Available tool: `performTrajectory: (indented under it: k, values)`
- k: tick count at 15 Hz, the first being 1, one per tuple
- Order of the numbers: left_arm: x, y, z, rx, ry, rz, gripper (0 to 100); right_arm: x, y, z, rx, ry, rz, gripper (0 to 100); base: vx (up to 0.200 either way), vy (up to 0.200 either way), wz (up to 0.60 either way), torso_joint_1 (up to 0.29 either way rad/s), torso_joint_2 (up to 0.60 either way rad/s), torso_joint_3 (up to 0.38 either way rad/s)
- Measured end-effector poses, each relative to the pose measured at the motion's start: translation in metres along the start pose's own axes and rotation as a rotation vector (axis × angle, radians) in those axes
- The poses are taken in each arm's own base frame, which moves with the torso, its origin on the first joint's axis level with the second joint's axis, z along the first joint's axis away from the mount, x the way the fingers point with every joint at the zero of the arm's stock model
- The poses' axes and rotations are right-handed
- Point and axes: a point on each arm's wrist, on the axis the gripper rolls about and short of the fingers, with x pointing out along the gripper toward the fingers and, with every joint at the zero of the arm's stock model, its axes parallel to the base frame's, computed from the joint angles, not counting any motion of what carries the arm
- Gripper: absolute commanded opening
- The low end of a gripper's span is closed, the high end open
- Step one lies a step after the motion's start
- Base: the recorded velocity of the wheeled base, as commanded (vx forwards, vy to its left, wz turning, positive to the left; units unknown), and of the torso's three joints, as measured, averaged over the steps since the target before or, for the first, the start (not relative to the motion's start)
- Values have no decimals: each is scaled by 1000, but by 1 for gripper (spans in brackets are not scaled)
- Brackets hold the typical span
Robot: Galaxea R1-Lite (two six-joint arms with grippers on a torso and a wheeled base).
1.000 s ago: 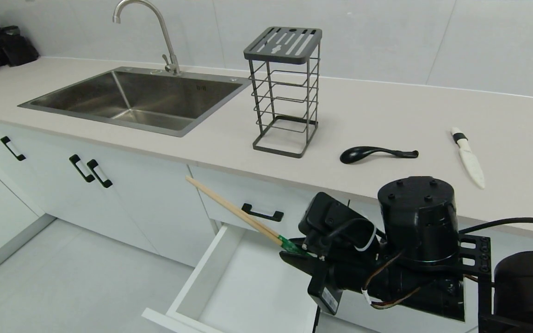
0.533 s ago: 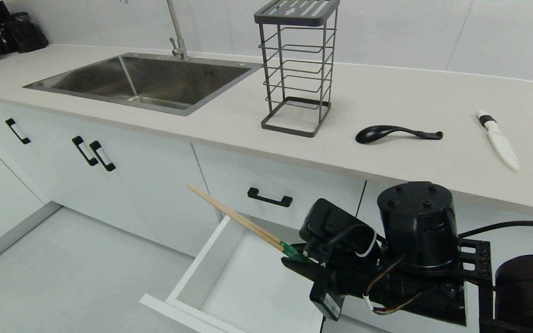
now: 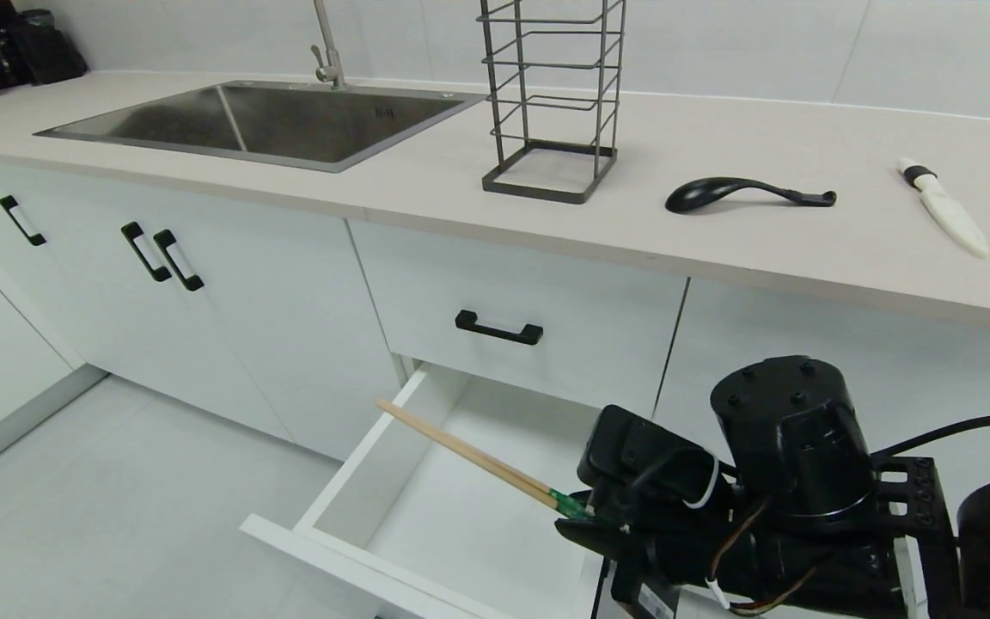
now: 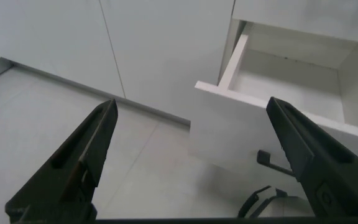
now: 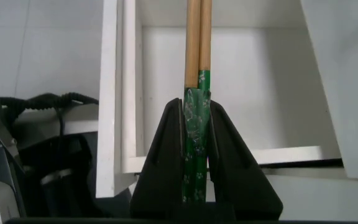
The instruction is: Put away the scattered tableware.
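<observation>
Right pincer [image 3: 581, 516] closed on the green-taped ends of a pair of chopsticks [image 3: 469, 456], the two sticks held side by side between its jaws; in the right wrist view the same grip shows the pincer [image 5: 196, 155] clamped on the taped section, with the bare wooden shafts [image 5: 197, 43] running straight out ahead of it. The controlling relation is that of the sticks to the open drawer [image 3: 349, 490]. The drawer lies below and ahead of the right pincer, and the long axis of the sticks runs from the pincer forward and toward the robot's left, so that the shafts reach across the drawer's opening. Seen from the right wrist, this axis lies roughly parallel to the drawer's front panel and over its white floor, with the near side wall passing beneath the jaws. How high the sticks hang above the floor cannot be told. On this showing a descent with little turning would probably lay them crosswise inside. Left pincer [image 4: 191, 162] wide open and holding nothing, low beside the drawer's outer corner, so the right arm is the one placed for the drop. A spoon [image 3: 744, 193] and a knife [image 3: 946, 211] lie well apart on the table [image 3: 718, 249] above, not yet stored.
</observation>
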Motion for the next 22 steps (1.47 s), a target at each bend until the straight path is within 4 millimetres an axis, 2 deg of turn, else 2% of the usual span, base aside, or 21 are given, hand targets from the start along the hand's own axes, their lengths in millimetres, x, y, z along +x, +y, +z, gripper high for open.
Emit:
performTrajectory:
  k: [4, 7, 11, 17, 22]
  values:
    - [0, 0, 0, 1, 2, 0, 100, -7, -3, 1, 12, 38, 3, 0, 0, 0, 0, -56, 253, 72]
    - [0, 0, 0, 0, 1, 0, 100, -2, -5, 6, 31, -5, -38, 0, 0, 0, 0, 0, 55, 28]
    - [0, 0, 0, 0, 1, 0, 100, 23, 4, 11, 26, -5, -50, 0, 0, 0, 0, 0, 0, 0]
    - [0, 0, 0, 0, 1, 0, 100, 78, 1, 15, 122, 43, -160, 0, 0, 0, 0, 0, 0, 0]
    - [0, 0, 0, 0, 1, 0, 100, 101, -4, 6, 131, 81, -176, 0, 0, 0, 0, 0, 0, 0]
